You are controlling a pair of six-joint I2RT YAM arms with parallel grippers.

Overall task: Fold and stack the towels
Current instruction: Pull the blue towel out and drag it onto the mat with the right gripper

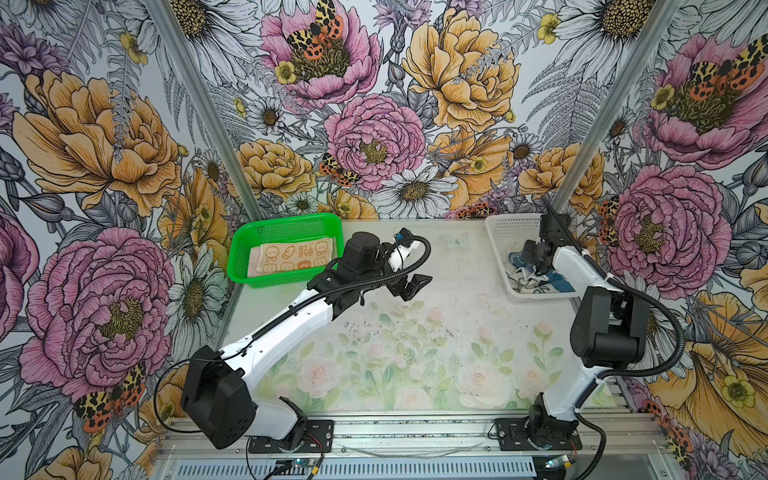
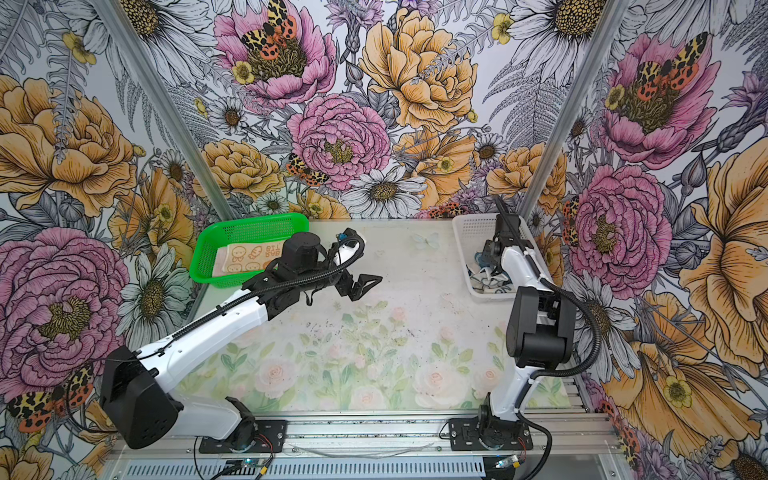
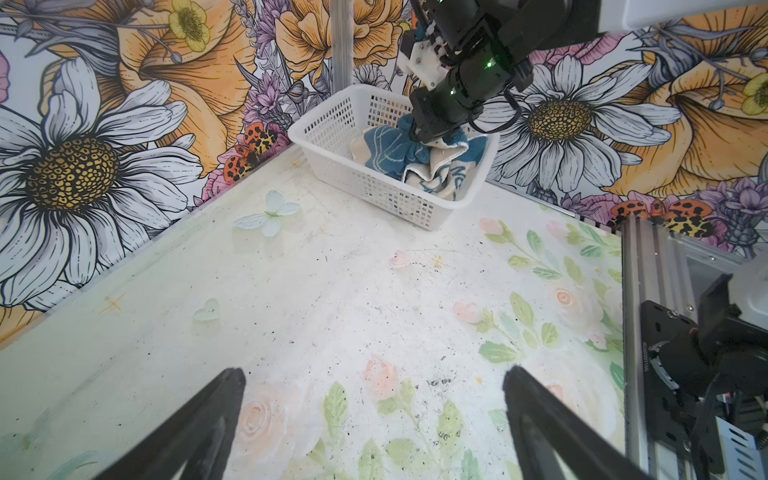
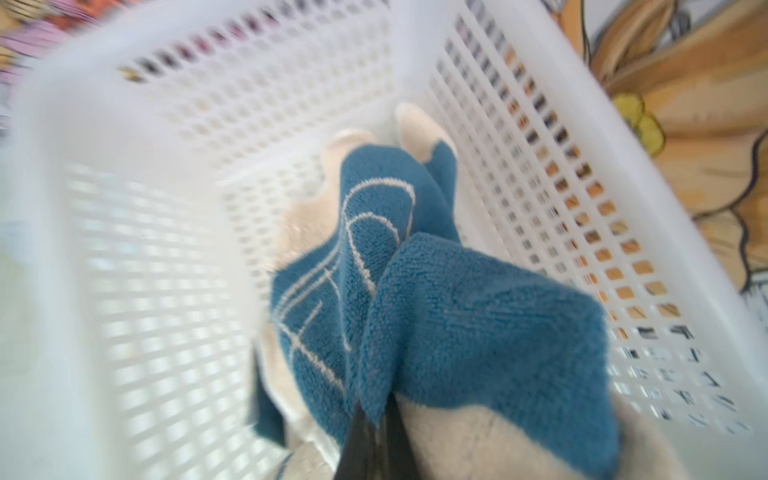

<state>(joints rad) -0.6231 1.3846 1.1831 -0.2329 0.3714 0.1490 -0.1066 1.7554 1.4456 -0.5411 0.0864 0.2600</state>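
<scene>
— Top view?
— I'm seeing the orange towel [image 1: 291, 257] lying in the green basket [image 1: 235, 254], upper left; the left gripper [image 1: 415, 286] is hanging wide open, empty.
— Wrists?
— Left: the right gripper [image 3: 424, 135] is sitting in the white basket [image 3: 332, 166]. Right: it's pinching the blue towel [image 4: 478, 324], jaws closed.

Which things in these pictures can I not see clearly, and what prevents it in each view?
Right gripper: in the right wrist view only a dark sliver at the bottom edge, buried in the blue towel.
Its drawing: crumpled, only bits of lines show.
Orange towel: in a top view its end is behind the left arm.
White basket: one side wall blurred in the right wrist view.
</scene>
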